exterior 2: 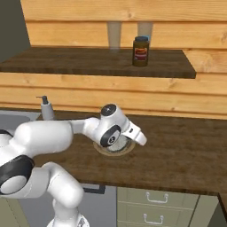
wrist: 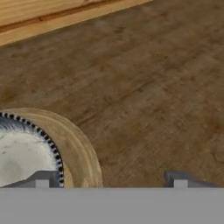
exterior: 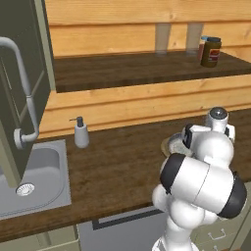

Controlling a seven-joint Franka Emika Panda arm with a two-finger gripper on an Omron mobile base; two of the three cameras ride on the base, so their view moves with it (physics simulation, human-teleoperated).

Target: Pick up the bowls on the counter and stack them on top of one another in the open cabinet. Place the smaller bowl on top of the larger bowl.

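The wide brown bowl stands on the dark wood counter, and its tan rim peeks out from under my hand. The small dark grey bowl, pale and speckled inside, appears to sit inside it. My gripper hangs open just above them. One fingertip is over the small bowl's inside and the other fingertip is over bare counter beyond the brown rim. The open cabinet's olive-green door with its curved grey tube handle hangs at the far left.
A grey sink is set in the counter at the left, with a soap dispenser beside it. A dark wooden shelf above carries a jar. Low drawers sit under the counter's front edge.
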